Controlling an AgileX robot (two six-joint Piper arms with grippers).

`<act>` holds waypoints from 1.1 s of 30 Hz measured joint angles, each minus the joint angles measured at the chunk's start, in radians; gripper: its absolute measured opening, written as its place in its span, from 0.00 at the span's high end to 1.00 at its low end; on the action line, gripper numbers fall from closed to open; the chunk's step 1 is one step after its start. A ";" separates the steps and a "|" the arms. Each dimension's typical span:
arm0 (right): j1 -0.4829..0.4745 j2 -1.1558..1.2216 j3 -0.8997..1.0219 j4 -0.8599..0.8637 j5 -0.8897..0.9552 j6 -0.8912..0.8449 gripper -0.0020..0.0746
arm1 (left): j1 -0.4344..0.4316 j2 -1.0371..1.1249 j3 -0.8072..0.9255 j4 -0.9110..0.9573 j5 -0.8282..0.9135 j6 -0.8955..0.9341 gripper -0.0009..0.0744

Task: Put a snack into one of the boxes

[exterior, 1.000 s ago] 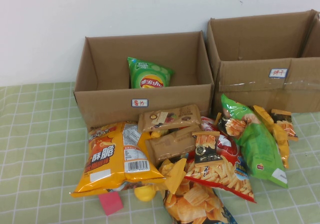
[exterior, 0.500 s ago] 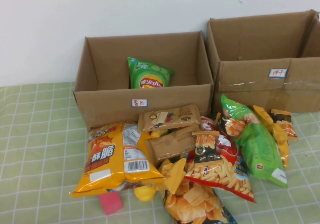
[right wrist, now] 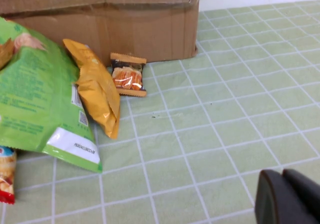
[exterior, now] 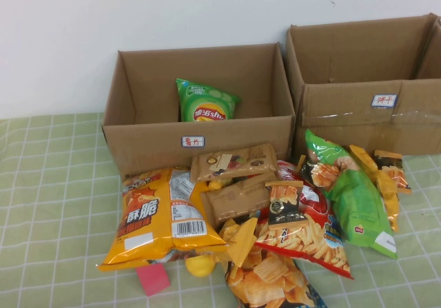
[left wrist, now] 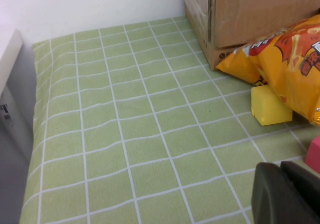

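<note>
Several snack bags lie piled before two open cardboard boxes. The left box (exterior: 200, 140) holds a green chip bag (exterior: 205, 102). The right box (exterior: 365, 108) shows nothing inside. In the pile are a big yellow bag (exterior: 160, 215), brown packets (exterior: 233, 162), a green bag (exterior: 355, 198) and a red bag (exterior: 310, 233). Neither arm shows in the high view. My left gripper (left wrist: 281, 170) is shut and empty, held well above table height. My right gripper (right wrist: 282, 176) is shut and empty, held well above table height.
A green checked cloth (exterior: 55, 198) covers the table. A yellow block (left wrist: 270, 105) and a pink block (exterior: 152, 278) lie by the yellow bag. A small orange packet (right wrist: 128, 75) lies against the right box. A white wall stands behind the boxes.
</note>
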 joint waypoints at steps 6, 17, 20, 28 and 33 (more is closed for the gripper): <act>0.000 -0.002 0.002 0.000 0.000 -0.002 0.97 | 0.000 0.000 0.000 0.000 0.000 0.000 0.99; 0.013 -0.002 0.004 -0.007 -0.011 -0.006 0.97 | 0.000 0.000 0.000 0.000 0.000 0.000 0.99; 0.043 -0.002 0.004 -0.008 -0.011 -0.012 0.97 | 0.000 0.000 0.000 0.000 0.000 0.000 0.99; 0.062 -0.002 0.004 -0.011 -0.011 -0.033 0.97 | 0.000 0.000 0.000 0.000 0.000 0.000 0.99; 0.062 -0.002 0.004 -0.011 -0.011 -0.033 0.97 | 0.000 0.000 0.000 0.000 0.000 0.000 0.99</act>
